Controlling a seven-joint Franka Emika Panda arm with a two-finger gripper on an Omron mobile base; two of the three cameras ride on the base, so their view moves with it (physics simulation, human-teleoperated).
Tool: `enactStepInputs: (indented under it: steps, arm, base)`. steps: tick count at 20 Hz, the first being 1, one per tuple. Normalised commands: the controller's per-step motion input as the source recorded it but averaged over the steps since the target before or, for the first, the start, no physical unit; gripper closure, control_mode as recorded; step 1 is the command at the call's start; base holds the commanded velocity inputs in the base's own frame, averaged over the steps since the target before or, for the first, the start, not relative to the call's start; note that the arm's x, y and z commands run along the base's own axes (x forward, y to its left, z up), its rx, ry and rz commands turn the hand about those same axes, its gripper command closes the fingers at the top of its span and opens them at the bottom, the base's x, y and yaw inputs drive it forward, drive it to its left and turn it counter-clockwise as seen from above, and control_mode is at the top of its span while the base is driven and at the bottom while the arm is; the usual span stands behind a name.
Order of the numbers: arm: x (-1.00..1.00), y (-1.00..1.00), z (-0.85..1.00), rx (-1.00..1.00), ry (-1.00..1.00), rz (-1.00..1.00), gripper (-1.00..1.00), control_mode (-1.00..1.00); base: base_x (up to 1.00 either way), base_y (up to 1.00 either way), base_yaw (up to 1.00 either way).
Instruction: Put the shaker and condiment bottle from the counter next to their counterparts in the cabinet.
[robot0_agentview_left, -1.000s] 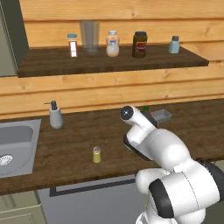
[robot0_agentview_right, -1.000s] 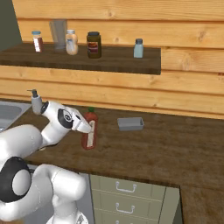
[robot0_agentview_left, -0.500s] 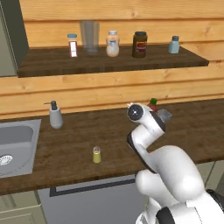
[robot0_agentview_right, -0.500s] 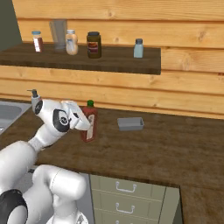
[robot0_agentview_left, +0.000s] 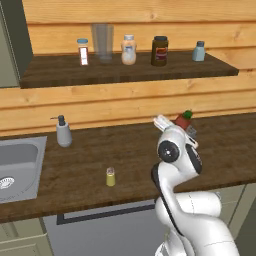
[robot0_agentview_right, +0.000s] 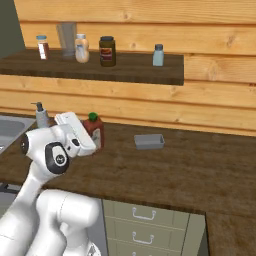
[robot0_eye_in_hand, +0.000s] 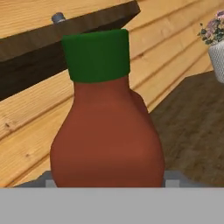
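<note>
My gripper (robot0_agentview_right: 91, 136) is closed around the red condiment bottle (robot0_agentview_right: 95, 131), and I hold it upright above the dark wood worktop (robot0_agentview_right: 190, 170). In the hand view its green cap and swelling red body (robot0_eye_in_hand: 107, 144) sit right in front of me, with the cabinet (robot0_eye_in_hand: 65, 33) above. The little yellow-green shaker (robot0_agentview_left: 110, 177) stands on the worktop, well apart to my left. On the cabinet the pale blue shaker (robot0_agentview_right: 158, 55) stands beside a dark brown jar (robot0_agentview_right: 107, 51).
</note>
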Motion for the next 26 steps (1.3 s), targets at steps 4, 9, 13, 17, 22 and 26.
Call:
enactStepInputs:
  steps: [4, 9, 13, 17, 22, 26]
  arm:
    - [-0.78, -0.10, 0.44, 0.00, -0.19, 0.12, 1.00, -1.00]
    - [-0.54, 0.00, 0.83, -0.08, 0.00, 0.12, 1.00, -1.00]
    - [-0.81, 0.00, 0.73, -0.17, -0.06, 0.17, 1.00, -1.00]
    - [-0.64, 0.00, 0.80, -0.17, -0.10, 0.25, 1.00, -1.00]
    - [-0.45, 0.15, 0.80, -0.17, 0.00, 0.28, 1.00, -1.00]
    - [-0.39, 0.31, 0.83, -0.17, 0.11, 0.21, 1.00, -1.00]
  base:
    - [0.00, 0.00, 0.00]
    - [0.00, 0.00, 0.00]
    - [0.00, 0.00, 0.00]
    - [0.00, 0.00, 0.00]
    - [0.00, 0.00, 0.00]
    - [0.00, 0.00, 0.00]
